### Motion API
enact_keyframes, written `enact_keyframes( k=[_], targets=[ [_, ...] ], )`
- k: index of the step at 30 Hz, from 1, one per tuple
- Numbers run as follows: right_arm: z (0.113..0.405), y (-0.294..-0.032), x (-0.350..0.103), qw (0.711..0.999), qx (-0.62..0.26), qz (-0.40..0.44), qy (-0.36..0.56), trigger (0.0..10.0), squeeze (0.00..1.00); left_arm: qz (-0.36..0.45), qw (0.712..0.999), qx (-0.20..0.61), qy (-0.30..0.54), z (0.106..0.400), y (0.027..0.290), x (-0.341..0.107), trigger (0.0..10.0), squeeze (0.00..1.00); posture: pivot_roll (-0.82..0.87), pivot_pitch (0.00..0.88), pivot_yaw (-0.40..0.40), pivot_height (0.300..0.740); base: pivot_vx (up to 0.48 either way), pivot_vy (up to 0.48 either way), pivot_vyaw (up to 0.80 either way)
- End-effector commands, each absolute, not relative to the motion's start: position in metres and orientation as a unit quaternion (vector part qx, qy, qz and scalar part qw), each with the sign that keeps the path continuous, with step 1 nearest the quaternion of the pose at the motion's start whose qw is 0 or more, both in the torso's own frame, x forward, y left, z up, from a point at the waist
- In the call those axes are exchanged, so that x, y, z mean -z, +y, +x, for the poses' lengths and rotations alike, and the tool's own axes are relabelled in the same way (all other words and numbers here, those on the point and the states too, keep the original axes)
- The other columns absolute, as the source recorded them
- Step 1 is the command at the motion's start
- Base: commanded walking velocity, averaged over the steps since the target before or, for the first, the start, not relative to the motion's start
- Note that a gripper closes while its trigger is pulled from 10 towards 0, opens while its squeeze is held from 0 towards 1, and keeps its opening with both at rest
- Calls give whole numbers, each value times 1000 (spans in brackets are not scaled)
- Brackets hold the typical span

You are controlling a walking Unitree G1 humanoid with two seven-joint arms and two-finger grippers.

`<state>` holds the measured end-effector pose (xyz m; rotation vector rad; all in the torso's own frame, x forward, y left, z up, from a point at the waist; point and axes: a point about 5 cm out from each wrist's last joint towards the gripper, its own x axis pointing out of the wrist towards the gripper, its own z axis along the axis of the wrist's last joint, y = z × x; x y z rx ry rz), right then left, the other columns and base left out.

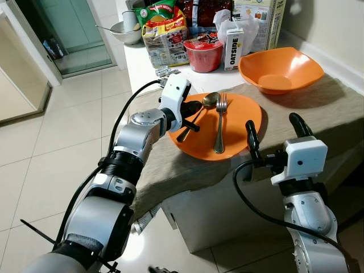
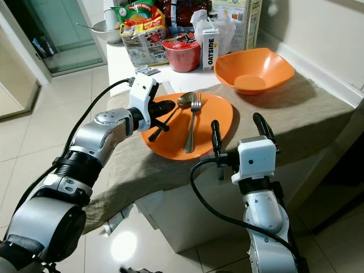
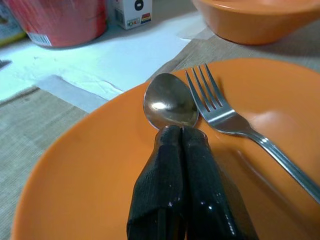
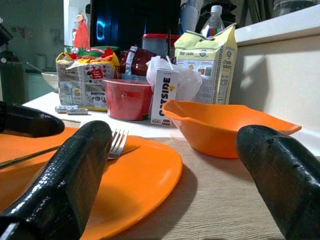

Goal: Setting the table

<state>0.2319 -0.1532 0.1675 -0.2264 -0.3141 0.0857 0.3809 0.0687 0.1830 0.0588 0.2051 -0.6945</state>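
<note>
Spoon (image 3: 170, 106) and fork (image 1: 220, 122) lie side by side on the orange plate (image 1: 242, 133), which sits on the brown cloth (image 1: 318, 108) over the bench, and the left end effector (image 3: 181, 134) has its fingers pressed together, empty, just over the spoon's handle just behind the bowl. To do this well, I judge it should grip the spoon and lift it straight up, keeping clear of the fork beside it, and then set it on the cloth just beside the plate. The right end effector (image 1: 276, 133) hovers spread wide and empty at the near edge of the bench, free to take the fork.
</note>
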Motion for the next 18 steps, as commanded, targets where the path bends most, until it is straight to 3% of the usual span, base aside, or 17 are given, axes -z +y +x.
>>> enact_keyframes(
  k=[1, 2, 18],
  targets=[
    [232, -150, -168, 980, -47, -109, -159, 10000, 0, 53, 941, 322, 88, 382, 75, -186, 8039, 482, -242, 28, 160, 740, 0, 0, 0],
    [232, -150, -168, 980, -47, -109, -159, 10000, 0, 58, 942, 320, 87, 383, 75, -186, 10000, 1000, -242, 28, 160, 740, 0, 0, 0],
    [233, -150, -168, 980, -45, -109, -161, 10000, 0, 53, 944, 309, 98, 385, 77, -187, 10000, 1000, -241, 25, 163, 740, 0, 0, 0]
  ],
)
